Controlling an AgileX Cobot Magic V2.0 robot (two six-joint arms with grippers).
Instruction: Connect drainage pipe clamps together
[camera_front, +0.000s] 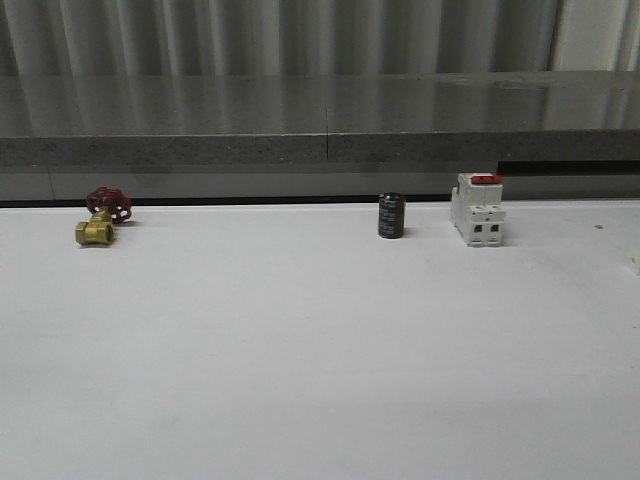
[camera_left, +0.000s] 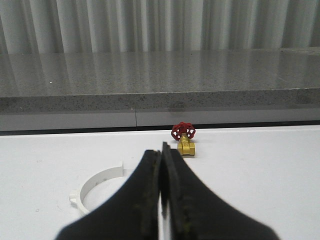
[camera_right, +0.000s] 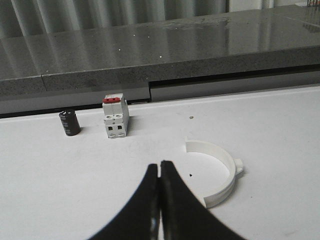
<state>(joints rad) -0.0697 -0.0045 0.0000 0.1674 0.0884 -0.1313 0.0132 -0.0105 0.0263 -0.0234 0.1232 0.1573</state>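
Note:
One white half-ring drainage pipe clamp (camera_left: 97, 181) lies flat on the white table beside my left gripper (camera_left: 162, 150), partly hidden behind its black fingers. That gripper is shut with nothing between the fingers. In the right wrist view a second white half-ring clamp (camera_right: 220, 172) lies flat on the table, just to the side of my right gripper (camera_right: 160, 165). The right gripper is also shut and holds nothing. Neither gripper touches a clamp.
A brass valve with a red handwheel (camera_front: 101, 217) sits at the back left of the table (camera_front: 320, 360). A small black cylinder (camera_front: 391, 216) and a white boxy breaker with a red top (camera_front: 477, 209) stand at the back right. A grey stone ledge (camera_front: 320, 120) runs behind.

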